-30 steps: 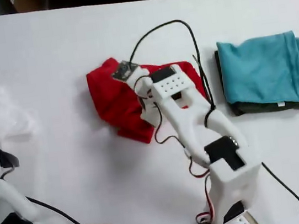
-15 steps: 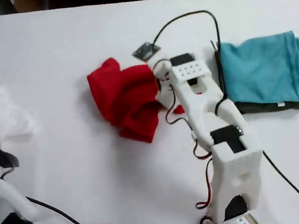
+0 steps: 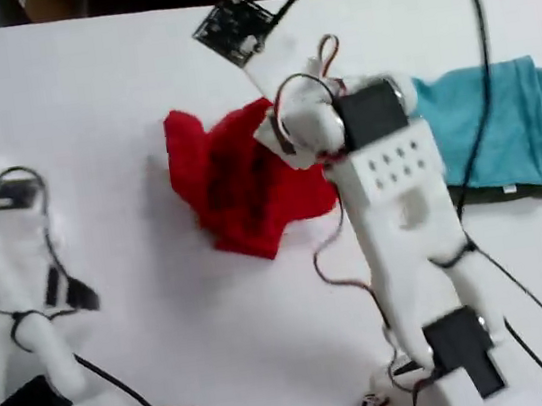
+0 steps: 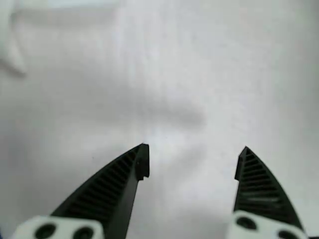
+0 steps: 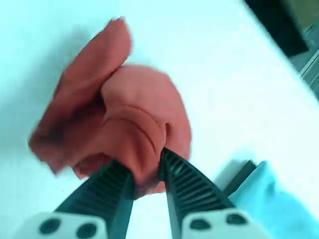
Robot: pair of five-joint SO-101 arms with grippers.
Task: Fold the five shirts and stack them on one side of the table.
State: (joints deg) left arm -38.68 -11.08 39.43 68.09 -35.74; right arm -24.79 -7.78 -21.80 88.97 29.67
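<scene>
**High view.** The crumpled red fabric shirt point(image 3: 238, 182) lies unfolded near the middle of the white worktop point(image 3: 82, 78). At its 3 o'clock stands a stack, just beside it: a folded teal shirt point(image 3: 502, 120) on a folded dark green shirt point(image 3: 492, 195). The right gripper point(image 3: 287, 135) sits at the red shirt's 2 o'clock edge, touching the cloth. The left arm point(image 3: 22, 299) stands at the worktop's 8 o'clock side. A pale white garment point(image 3: 4, 205) lies near it, well apart from the red shirt.

**Left wrist view.** The left gripper point(image 4: 193, 152) has its fingers point(image 4: 124, 174) spread wide and holds nothing. The surface beneath is white. Whether it is cloth or bare worktop cannot be told.

**Right wrist view.** The right gripper's fingers are clenched on a raised fold of the red shirt. The teal and dark green stack lies at the lower right, beside the right finger.

**Handling.** The red shirt is judged light, soft and limp.
- It will sag from any single pinch and will not hold a shape.
- A hold on a mid-body fold probably drags the bunch along instead of spreading it.
- A hem, collar or shoulder seam is likely thicker and less prone to slip.
- Two holds at neighbouring corners should draw the cloth flat.
- Trailing cloth may catch the nearby stack.
</scene>
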